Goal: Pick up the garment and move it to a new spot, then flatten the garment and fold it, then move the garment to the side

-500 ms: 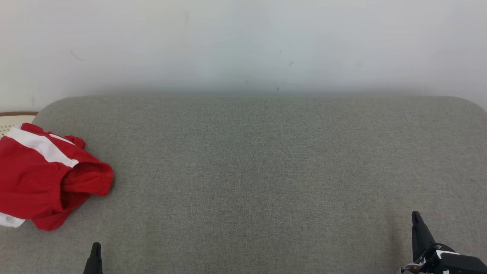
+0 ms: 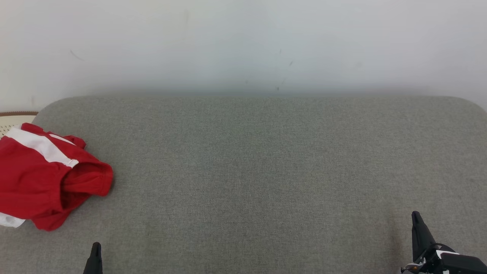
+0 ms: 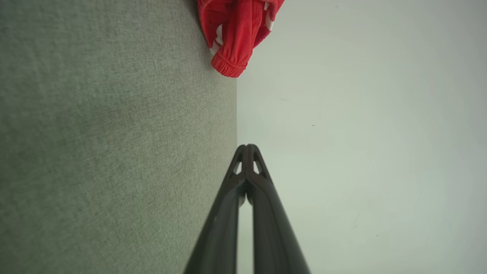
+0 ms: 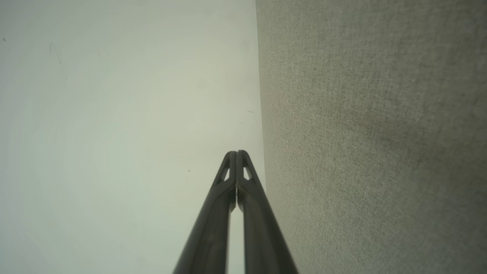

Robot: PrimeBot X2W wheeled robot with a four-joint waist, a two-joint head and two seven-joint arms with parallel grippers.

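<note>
The crumpled red cloth garment with white stripes [image 2: 42, 179] lies at the left end of the grey fabric-covered table [image 2: 258, 171], about midway between its near and far edges, and the left border of my head view cuts part of it off. It is bunched into a loose heap. One broad white band runs across its far side, a bit of white shows at its near left corner, and a gathered red opening faces right. In my left wrist view the garment [image 3: 236, 34] sits at the top, its elastic hem showing against the pale wall. My slim dark left tool [image 2: 95, 258] is at the near edge, a little right of the garment and not touching it. Its two fingers are pressed together at the tips with nothing between them, as the left wrist view [image 3: 247, 146] shows plainly. My dark right tool [image 2: 415, 217] is at the near right corner of the table, well apart from the garment. Its fingers are likewise pressed together and empty in the right wrist view [image 4: 236, 153]. Beyond the table's far edge stands the plain pale wall [image 2: 243, 45]. At the far left, just behind the garment, a cream woven thing with a brown rim [image 2: 15, 116] shows.
</note>
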